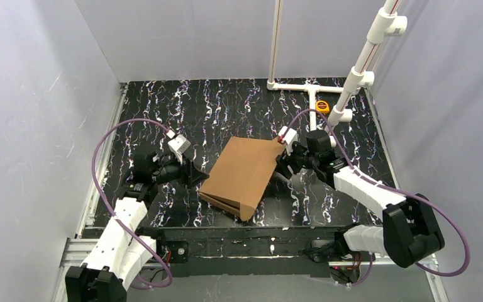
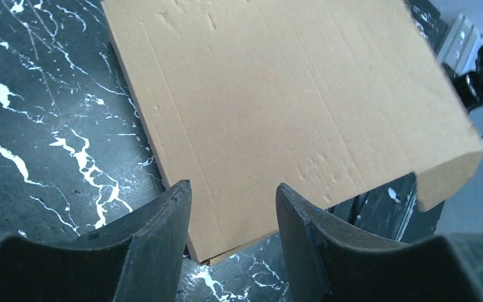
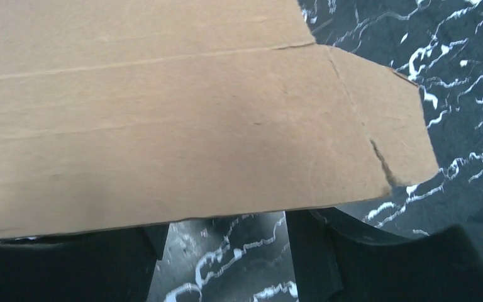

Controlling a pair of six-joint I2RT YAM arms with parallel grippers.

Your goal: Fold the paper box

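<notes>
Both open and empty, our left tool (image 2: pixel 233 192) and right tool (image 3: pixel 226 233) flank the box (image 1: pixel 239 173) on the bench (image 1: pixel 163 107). We judge it mostly folded, the lid lowered but not flat, tabs left to tuck.

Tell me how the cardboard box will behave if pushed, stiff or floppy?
The paper box probably stays stiff across panels but hinges at its visible creases. Thin and likely light, it may slide on the table rather than fold.
</notes>
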